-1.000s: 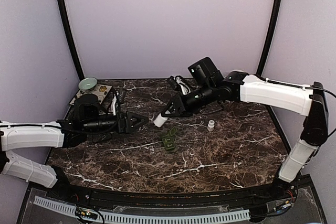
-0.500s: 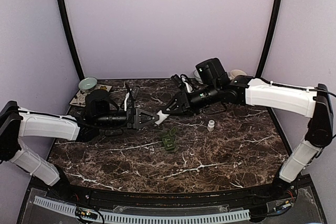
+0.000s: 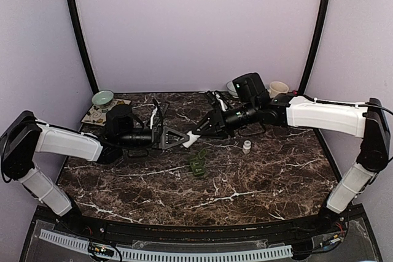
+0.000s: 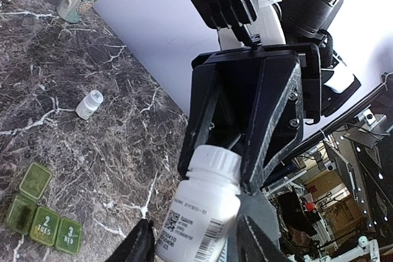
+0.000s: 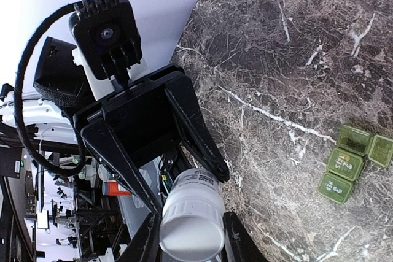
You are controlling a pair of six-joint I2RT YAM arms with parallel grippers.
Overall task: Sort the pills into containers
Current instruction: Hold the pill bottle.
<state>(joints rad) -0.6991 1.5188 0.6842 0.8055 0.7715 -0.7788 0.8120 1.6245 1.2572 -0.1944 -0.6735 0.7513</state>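
Below both jaws — apart — lies the green box (image 3: 197, 165).

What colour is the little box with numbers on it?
The box is green, clearest in the left wrist view.

From my station the top view looked soft and even, the lilac walls (image 3: 196, 29) bright and only faint shadows on the dark marble tabletop (image 3: 264, 182). In the right wrist view the wall washed out to white, and the white bottle (image 5: 191, 225) glared, its cap edge soft.
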